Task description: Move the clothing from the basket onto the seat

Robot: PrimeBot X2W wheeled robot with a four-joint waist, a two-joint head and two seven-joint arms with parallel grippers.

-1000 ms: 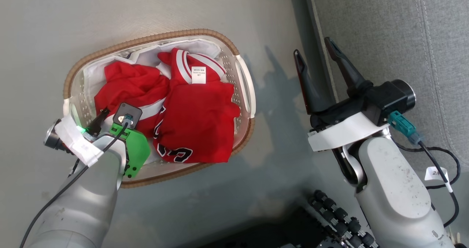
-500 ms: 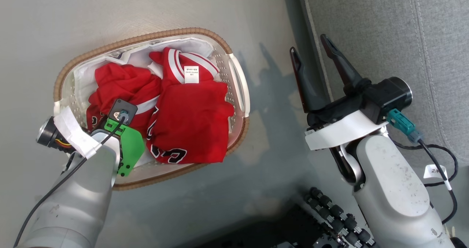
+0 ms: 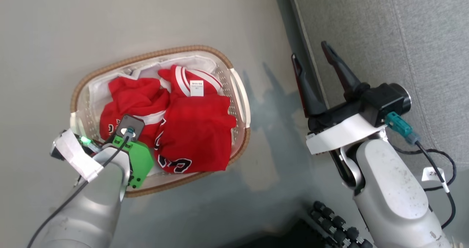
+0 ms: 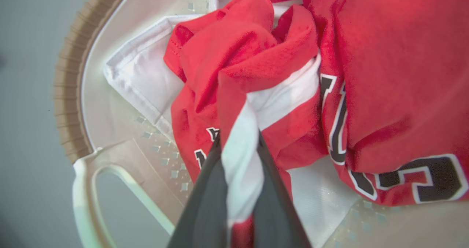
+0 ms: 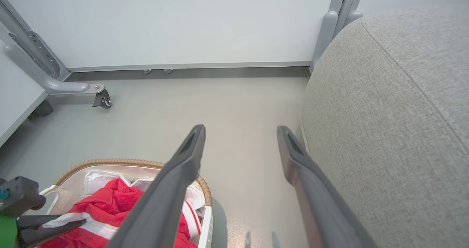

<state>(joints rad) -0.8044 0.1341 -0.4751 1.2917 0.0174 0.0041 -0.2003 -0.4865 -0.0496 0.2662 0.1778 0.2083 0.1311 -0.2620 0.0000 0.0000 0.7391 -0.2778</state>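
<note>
Clothing (image 4: 234,57) fast in left pincer (image 4: 239,142)

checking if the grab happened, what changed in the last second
The left gripper closed on the white-striped fold of the left red garment. The right gripper stayed open beside the seat. That garment and the collared garment stayed in the basket. The overall shift of the picture is the head camera moving.

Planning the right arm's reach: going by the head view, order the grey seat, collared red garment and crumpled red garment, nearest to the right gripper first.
1. Light grey fabric seat, beside the right gripper.
2. Red collared garment with white tag, right half of oval white basket.
3. Crumpled red striped garment, basket's left half.
</note>
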